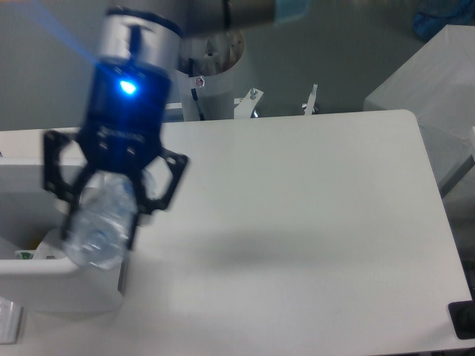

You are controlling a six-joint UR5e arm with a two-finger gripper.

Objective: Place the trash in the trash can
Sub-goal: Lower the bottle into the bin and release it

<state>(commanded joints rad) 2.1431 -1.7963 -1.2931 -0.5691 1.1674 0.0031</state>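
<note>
My gripper (104, 222) hangs high in the air, close to the camera and blurred by motion, shut on a clear plastic bottle (100, 226) that points down toward the lens. It hovers over the right rim of the white trash can (52, 278) at the left edge of the table. Inside the can a small clear bag with white contents (46, 245) lies partly hidden behind the bottle. The bottle's cap and label are not visible.
The white table (312, 222) spreads to the right. The arm's base column (215, 74) stands at the back. A grey box (430, 81) sits beyond the right edge, and a dark object (464, 319) lies at the front right corner.
</note>
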